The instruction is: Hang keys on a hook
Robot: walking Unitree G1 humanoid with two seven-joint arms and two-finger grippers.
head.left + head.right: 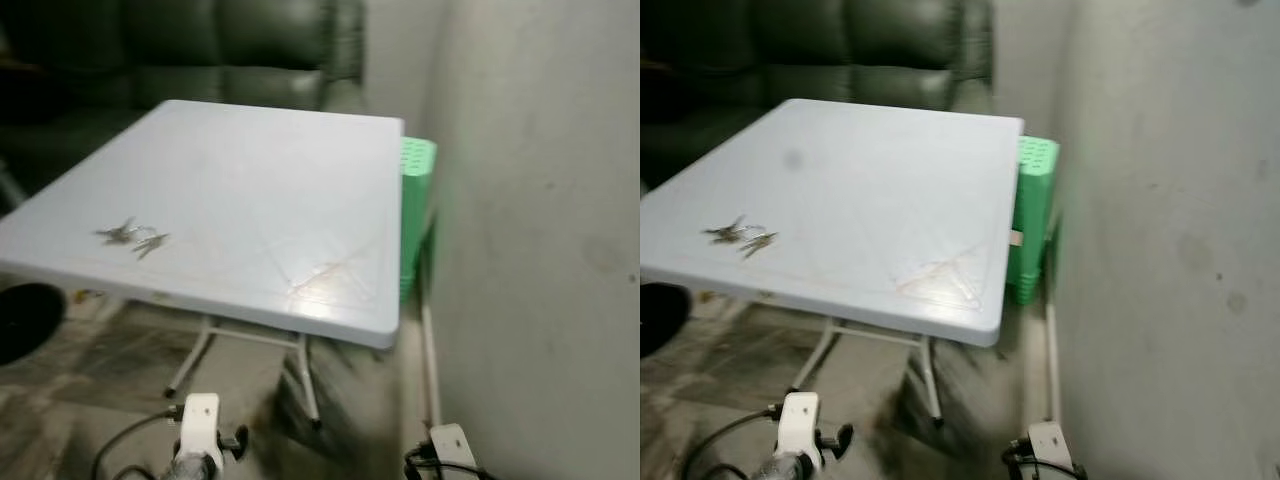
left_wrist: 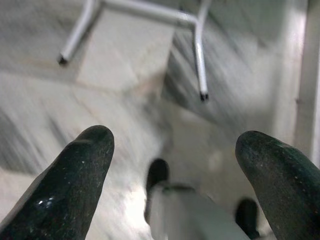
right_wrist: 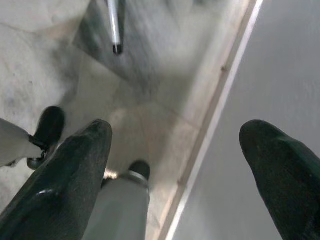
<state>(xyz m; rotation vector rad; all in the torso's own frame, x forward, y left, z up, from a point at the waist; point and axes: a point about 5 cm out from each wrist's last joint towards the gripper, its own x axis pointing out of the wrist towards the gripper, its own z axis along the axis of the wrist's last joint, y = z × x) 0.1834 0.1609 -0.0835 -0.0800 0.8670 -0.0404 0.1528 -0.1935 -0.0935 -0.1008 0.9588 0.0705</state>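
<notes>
both arms hang low at the near edge of the head views, over a marbled floor (image 1: pixel 90 380). left gripper (image 2: pixel 172 165): fingers spread wide apart, nothing between them, pointing down at the floor near the table's metal legs (image 2: pixel 197 55). right gripper (image 3: pixel 175 165): fingers likewise spread and empty, above the floor beside the skirting of the wall (image 1: pixel 540 220). ahead stands a white folding table (image 1: pixel 290 190). the keys (image 1: pixel 133 236) lie flat on its top, near the front edge on the robot's left side, well apart from both grippers. a green plastic stool (image 1: pixel 416 215) sits between table and wall. a dark sofa (image 1: pixel 230 50) stands behind the table.
</notes>
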